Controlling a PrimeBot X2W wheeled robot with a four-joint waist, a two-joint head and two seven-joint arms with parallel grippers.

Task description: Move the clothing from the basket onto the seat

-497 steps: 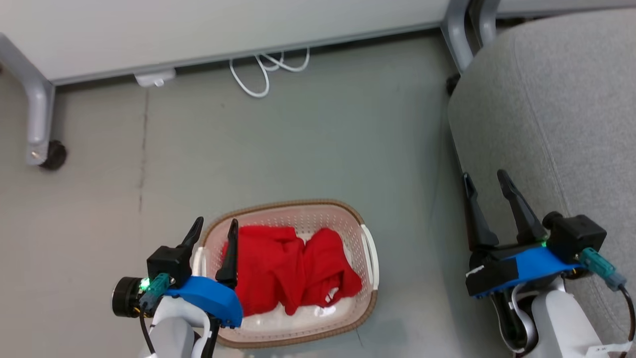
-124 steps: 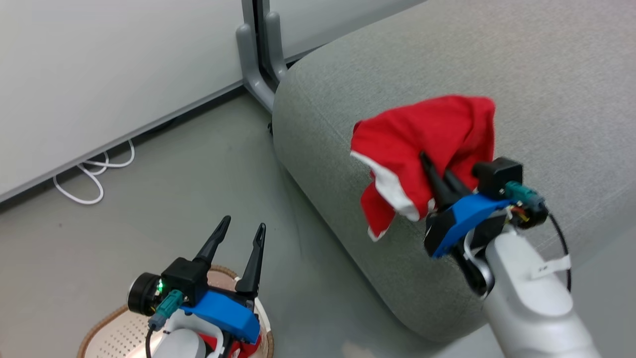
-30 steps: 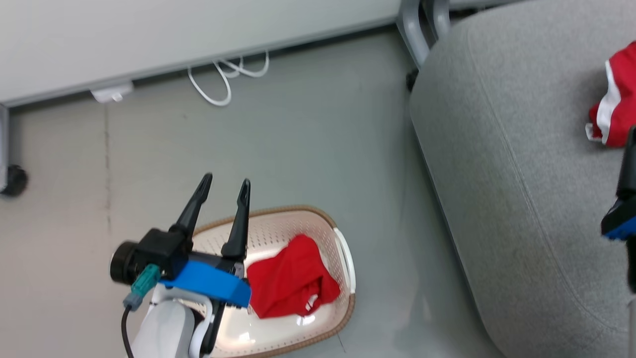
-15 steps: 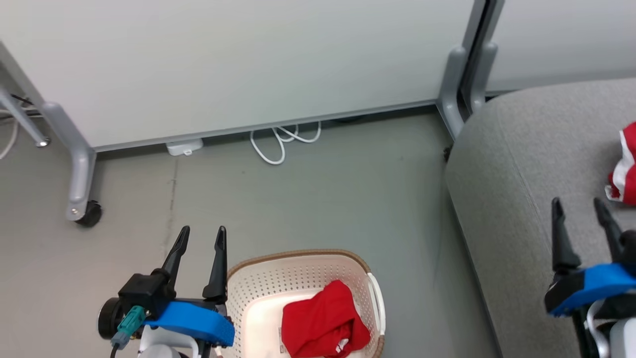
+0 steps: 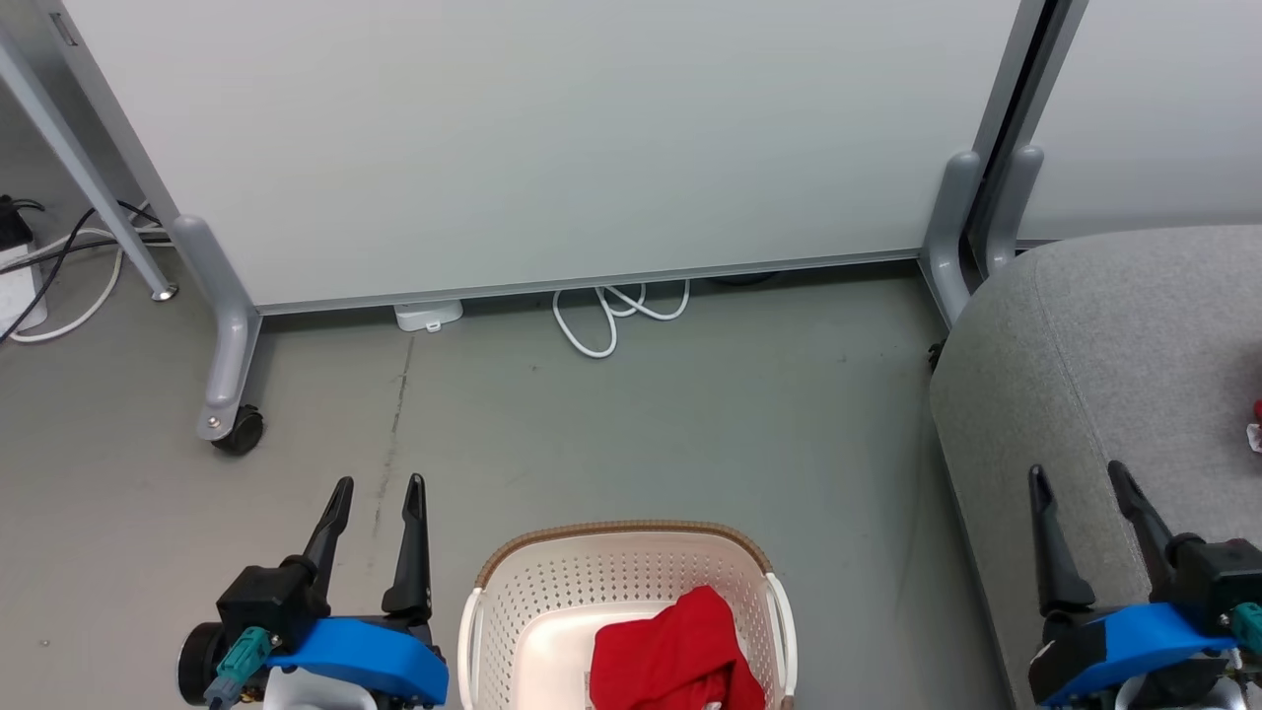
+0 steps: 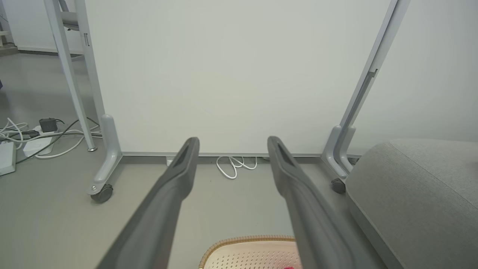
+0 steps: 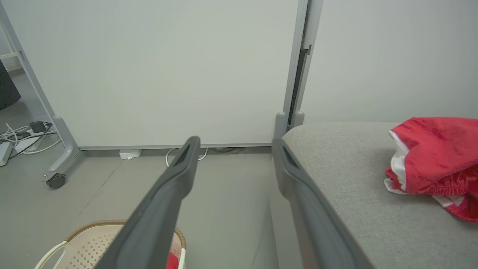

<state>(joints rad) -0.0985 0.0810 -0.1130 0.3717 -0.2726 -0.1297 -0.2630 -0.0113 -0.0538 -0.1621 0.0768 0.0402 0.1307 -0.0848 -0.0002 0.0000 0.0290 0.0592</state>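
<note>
The grey woven-fabric seat (image 5: 1094,335), round-edged, lies under and ahead of the right pincer (image 5: 1076,469), whose jaws stand released and empty. Just right of the left pincer (image 5: 380,482), likewise released, sits the oval perforated plastic basket (image 5: 611,567) with its brown woven rim, holding one crumpled plain red garment (image 5: 680,656). Earlier it held two. The right wrist view gives the white-trimmed red garment (image 7: 433,157) heaped on the seat, right of that pincer's fingers; the head view catches a sliver.
</note>
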